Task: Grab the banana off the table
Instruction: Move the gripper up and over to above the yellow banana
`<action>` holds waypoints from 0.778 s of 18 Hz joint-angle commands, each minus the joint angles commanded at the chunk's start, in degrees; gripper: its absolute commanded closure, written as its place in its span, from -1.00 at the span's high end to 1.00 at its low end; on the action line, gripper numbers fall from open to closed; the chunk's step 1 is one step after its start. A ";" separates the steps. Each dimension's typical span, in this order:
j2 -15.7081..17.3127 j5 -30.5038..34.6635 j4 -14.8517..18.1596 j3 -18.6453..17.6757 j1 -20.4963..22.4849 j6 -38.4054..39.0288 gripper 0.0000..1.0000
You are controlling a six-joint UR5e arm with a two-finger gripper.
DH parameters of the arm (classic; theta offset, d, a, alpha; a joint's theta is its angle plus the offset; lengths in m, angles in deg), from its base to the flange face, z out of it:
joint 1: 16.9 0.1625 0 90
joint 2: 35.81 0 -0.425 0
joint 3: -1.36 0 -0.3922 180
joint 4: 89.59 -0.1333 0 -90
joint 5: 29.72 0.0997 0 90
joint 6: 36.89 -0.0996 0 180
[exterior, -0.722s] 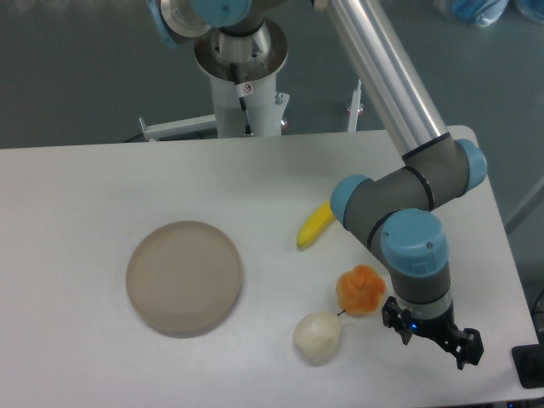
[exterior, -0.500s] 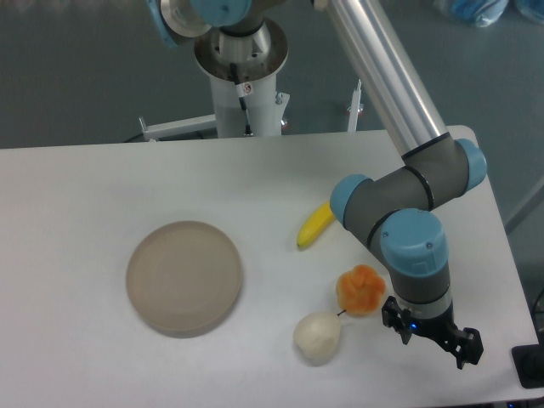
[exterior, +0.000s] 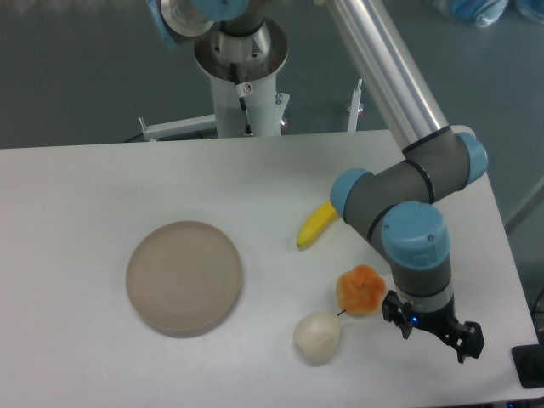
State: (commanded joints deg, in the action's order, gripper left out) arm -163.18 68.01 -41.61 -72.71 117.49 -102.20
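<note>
White table [exterior: 102, 187] (matte, rounded corners) stands on grey floor [exterior: 76, 76].

You see the banana [exterior: 315, 227], small, smooth and bright yellow, lying flat on the white table [exterior: 76, 212] right of centre. It runs diagonally, lower end toward you and to the left, its upper end hidden behind the arm's blue joint.

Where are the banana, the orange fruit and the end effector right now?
banana [exterior: 315, 226]: fixed camera view, middle of its visible yellow body.
orange fruit [exterior: 359, 289]: fixed camera view, centre of its lumpy top.
end effector [exterior: 433, 331]: fixed camera view, midway between the black fingertips, near the table's front right edge.
</note>
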 joint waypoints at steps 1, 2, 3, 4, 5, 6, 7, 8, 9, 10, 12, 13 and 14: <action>1.32 0.00 1.66 -1.41 0.70 -0.26 1.00; 2.64 0.00 3.68 -2.64 1.05 -0.27 1.00; 3.87 -0.09 5.52 -3.70 1.14 -0.27 1.00; 4.92 -0.09 6.85 -4.75 1.14 -0.27 1.00; 5.98 -0.18 8.08 -6.07 1.14 -0.27 1.00; 7.12 -0.52 9.05 -7.56 1.14 -0.27 1.00; 8.09 -0.88 9.32 -9.40 1.14 -0.35 1.00; 9.23 -1.05 9.24 -11.68 1.23 -0.79 1.00; 10.37 -0.88 8.97 -13.97 1.32 -3.23 1.00; 11.78 -0.44 8.62 -16.25 1.06 -7.60 1.00; 13.98 0.00 8.62 -20.47 0.62 -12.64 1.00; 15.21 -0.09 8.53 -22.84 0.70 -13.35 1.00; 16.61 -0.18 8.27 -25.30 0.79 -13.54 1.00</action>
State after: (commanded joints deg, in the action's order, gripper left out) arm -146.57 67.84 -33.34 -98.02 118.28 -115.73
